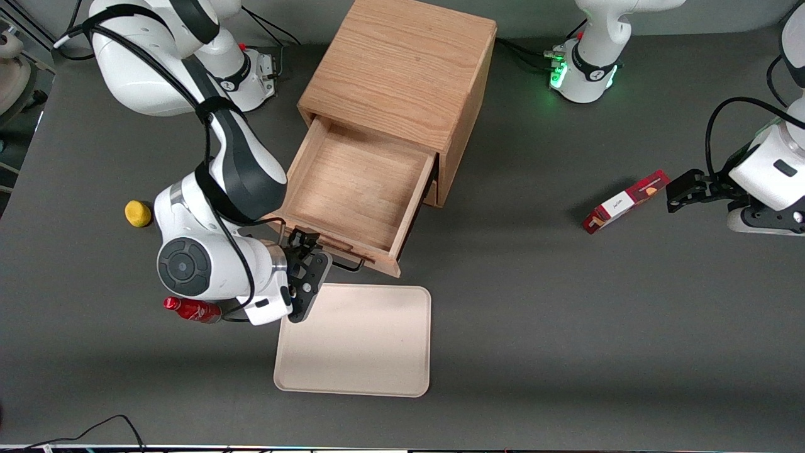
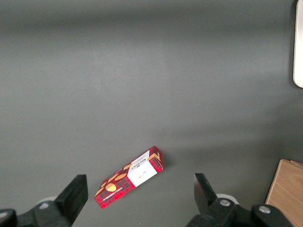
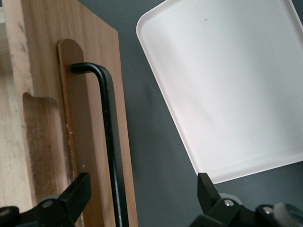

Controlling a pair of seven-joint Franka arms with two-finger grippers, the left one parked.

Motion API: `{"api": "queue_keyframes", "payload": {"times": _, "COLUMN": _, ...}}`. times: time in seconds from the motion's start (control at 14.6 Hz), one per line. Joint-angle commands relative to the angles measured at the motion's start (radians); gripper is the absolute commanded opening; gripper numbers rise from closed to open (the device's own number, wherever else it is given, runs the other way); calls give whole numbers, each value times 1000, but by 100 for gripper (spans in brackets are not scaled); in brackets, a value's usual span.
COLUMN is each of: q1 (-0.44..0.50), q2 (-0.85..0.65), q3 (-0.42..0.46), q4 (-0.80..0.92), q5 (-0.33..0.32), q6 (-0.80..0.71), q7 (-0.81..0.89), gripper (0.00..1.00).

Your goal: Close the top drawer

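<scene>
While the top drawer (image 1: pixel 358 189) sticks far out of the cabinet (image 1: pixel 402 69), I see my gripper (image 1: pixel 304 255) right at the drawer's front, by the black handle (image 3: pixel 108 137). Its fingers (image 3: pixel 75 194) are spread wide and hold nothing. A tray (image 1: pixel 358 343) lies near the drawer.
</scene>
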Motion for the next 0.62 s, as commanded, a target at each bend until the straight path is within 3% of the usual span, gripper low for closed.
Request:
{"api": "queue_keyframes", "payload": {"times": 0.0, "q1": 11, "q2": 1, "q3": 2, "q4": -11, "q5": -39, "q6": 38, "q7": 22, "gripper": 100}}
{"api": "queue_keyframes", "payload": {"times": 0.55, "q1": 18, "q2": 7, "q3": 8, "q4": -57, "q5": -37, "q6": 83, "q7": 45, "gripper": 100}}
